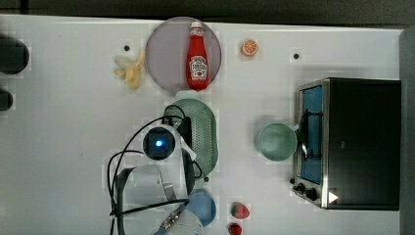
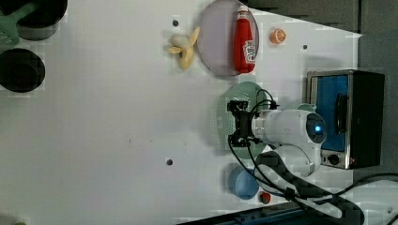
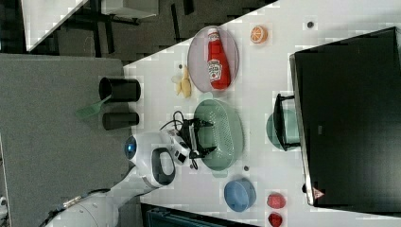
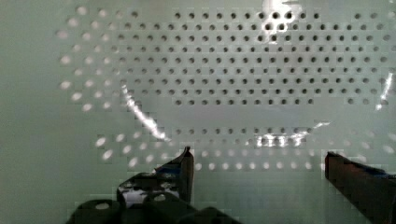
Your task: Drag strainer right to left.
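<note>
Strainer: pale green oval plastic strainer [image 1: 204, 134] at the table's middle in the top view, at six o'clock from the plate and nine o'clock from the green cup.
Gripper: gripper [image 3: 206, 137] reaches over the strainer's bowl, its two fingers spread wide, nothing between them.
Wrist view: black fingertips [image 4: 187, 163] far apart just above the strainer's [image 4: 243, 70] glossy, hole-dotted floor; touching or not, I cannot tell.
Right view: dark fingers inside the rim near the strainer's [image 3: 227, 130] nine-o'clock wall; two black cylinders [image 3: 120, 90] stand on the table.
Left view: the gripper's [image 2: 239, 124] black frame lies across the bowl.
Top view: white arm covers the strainer's nine-o'clock side.
Plate: round greyish-lilac plate [image 1: 166, 54], smooth, with a red ketchup bottle [image 1: 197, 56] lying on it.
Green cup: round green cup [image 1: 276, 142] just beside the boxy metal toaster oven [image 1: 352, 142].
Table: flat white table [image 1: 63, 122].
</note>
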Tool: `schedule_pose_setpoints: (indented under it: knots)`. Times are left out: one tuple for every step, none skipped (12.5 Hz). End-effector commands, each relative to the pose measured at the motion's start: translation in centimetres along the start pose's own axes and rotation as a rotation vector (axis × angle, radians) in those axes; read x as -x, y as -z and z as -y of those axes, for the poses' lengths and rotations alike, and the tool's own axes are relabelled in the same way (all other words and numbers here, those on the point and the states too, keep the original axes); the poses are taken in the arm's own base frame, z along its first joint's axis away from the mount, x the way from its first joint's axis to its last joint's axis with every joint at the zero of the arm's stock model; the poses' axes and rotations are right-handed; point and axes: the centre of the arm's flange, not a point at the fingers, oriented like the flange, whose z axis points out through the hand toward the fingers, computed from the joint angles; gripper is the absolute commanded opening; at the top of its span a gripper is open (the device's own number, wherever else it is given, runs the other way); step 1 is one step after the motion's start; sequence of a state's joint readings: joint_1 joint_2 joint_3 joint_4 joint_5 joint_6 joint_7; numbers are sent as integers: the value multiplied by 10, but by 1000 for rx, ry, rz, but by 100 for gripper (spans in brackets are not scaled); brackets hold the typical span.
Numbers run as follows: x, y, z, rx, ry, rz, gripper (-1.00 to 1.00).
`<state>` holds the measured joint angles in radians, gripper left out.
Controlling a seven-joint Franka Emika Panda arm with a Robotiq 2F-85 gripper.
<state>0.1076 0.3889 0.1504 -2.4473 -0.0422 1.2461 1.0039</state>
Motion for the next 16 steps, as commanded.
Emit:
schedule_pose_setpoints:
  knots:
    - [48, 11, 7, -22, -77, 27, 100]
    - [59, 9, 8, -18, -79, 31, 100]
    - [69, 8, 9, -19, -73, 37, 100]
    - [79, 7, 10, -20, -58, 40, 100]
    - [87, 6, 11, -10, -44, 38, 100]
    - [95, 5, 12, -7, -38, 38, 100]
    - [102, 5, 14, -2, -43, 39, 100]
    - [110, 5, 16, 4, -54, 38, 100]
    - [118, 5, 18, 5, -59, 39, 100]
    - [127, 4, 19, 14, -65, 37, 100]
    - [136, 4, 21, 18, -69, 37, 100]
    - [145, 4, 24, 13, -79, 42, 100]
    - [154, 3, 26, 16, -98, 43, 100]
    - [164, 2, 27, 19, -109, 44, 100]
    - [175, 2, 30, 13, -114, 50, 100]
    - [185, -1, 30, 15, -128, 52, 100]
